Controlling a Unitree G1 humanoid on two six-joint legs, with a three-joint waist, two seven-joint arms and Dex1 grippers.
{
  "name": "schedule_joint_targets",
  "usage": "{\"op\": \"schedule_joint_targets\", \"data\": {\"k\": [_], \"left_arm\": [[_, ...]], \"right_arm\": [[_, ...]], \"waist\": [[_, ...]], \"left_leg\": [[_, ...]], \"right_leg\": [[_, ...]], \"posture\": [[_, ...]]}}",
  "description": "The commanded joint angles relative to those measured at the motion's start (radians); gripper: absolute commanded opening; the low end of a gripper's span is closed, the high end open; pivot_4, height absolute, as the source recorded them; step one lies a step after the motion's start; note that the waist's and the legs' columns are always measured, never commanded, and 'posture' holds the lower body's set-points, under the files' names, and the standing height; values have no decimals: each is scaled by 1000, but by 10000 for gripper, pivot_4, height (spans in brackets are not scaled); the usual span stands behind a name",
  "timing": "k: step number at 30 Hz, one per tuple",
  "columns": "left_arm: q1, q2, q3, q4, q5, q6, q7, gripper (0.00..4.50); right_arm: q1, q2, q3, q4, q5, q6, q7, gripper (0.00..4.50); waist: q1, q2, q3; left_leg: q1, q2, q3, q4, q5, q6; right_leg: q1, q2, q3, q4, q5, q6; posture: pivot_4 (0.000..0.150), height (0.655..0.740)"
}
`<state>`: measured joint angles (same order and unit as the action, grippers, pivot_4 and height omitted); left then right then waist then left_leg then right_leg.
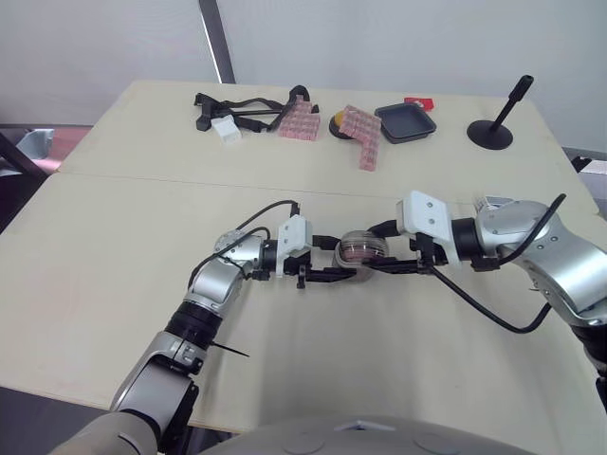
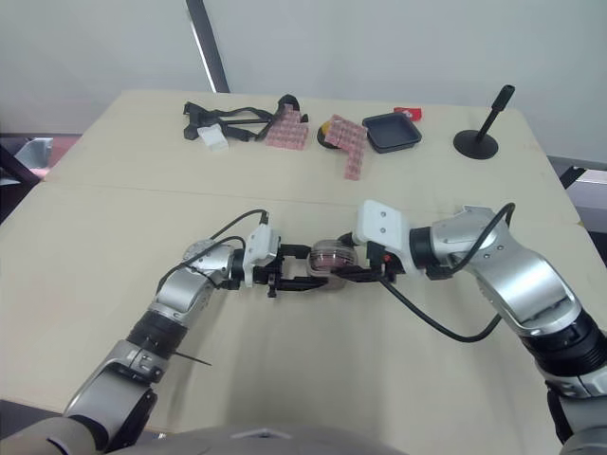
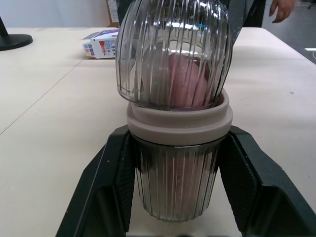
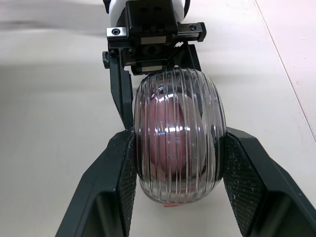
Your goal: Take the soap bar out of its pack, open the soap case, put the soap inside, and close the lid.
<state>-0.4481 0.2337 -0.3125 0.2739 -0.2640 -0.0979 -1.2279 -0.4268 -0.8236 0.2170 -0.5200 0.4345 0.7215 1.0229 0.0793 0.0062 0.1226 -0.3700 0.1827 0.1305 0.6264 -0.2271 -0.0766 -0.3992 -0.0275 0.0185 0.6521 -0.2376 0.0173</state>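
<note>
The soap case (image 1: pixel 363 248) is a clear ribbed oval box with a beige rim (image 3: pixel 177 121), held just above the middle of the table between both arms. A pink soap bar (image 4: pixel 170 136) shows through its domed lid (image 3: pixel 173 49), which rests on the rim at a slight tilt. My left gripper (image 1: pixel 343 272) comes in from the left and is shut on the case's lower half (image 3: pixel 173 187). From the right, my right gripper (image 1: pixel 375 258) is shut on the lid's sides. The white printed soap pack (image 3: pixel 101 43) lies on the table beyond the case.
Along the table's far edge lie a black strap tool (image 1: pixel 237 106), a white block (image 1: pixel 226 130), pink patterned packs (image 1: pixel 362 135), a black tray (image 1: pixel 405 121) and a black stand (image 1: pixel 491 128). A person's hand (image 3: pixel 284 7) shows far off.
</note>
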Motion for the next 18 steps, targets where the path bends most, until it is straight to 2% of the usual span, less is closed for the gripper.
{"op": "schedule_joint_targets", "data": {"k": [1, 18], "left_arm": [[-3, -1, 15, -27, -3, -8, 14, 19273], [-9, -3, 14, -18, -3, -8, 11, 19273]], "right_arm": [[18, 8, 28, -22, 14, 19, 6, 19699], [2, 17, -25, -33, 62, 34, 21, 19699]], "waist": [[0, 0, 0], [0, 0, 0]], "left_leg": [[0, 0, 0, 0, 0, 0], [0, 0, 0, 0, 0, 0]], "right_leg": [[0, 0, 0, 0, 0, 0], [0, 0, 0, 0, 0, 0]], "posture": [[1500, 7398], [1500, 7398]]}}
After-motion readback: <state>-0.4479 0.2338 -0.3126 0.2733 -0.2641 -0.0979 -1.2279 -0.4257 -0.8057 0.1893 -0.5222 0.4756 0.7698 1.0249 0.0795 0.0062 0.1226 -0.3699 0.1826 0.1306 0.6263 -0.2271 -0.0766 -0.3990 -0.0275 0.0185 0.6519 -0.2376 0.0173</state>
